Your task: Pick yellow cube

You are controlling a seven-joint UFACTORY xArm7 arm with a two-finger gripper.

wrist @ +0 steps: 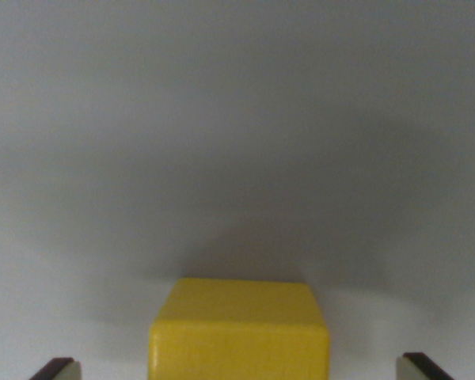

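Only the wrist view is available, and it looks down on a pale grey counter (237,119) with the yellow cube (239,331) sitting at the bottom centre of the picture, its lower part cut off by the frame edge. The cube has softly rounded edges and a smooth, slightly glossy painted look; it is probably a rigid, light block of wood or plastic, so it should hold its shape under a squeeze but could slide if pinched near a rounded edge. The flat side faces toward the wrist view's left and right look like the best places to take hold, low enough to clear the rounding. The end effector (241,370) stands spread wide: one fingertip (57,369) shows at the lower left corner and the other at the lower right, each well apart from the cube's sides. It holds nothing and touches nothing; the cube lies between the fingers, roughly centred.
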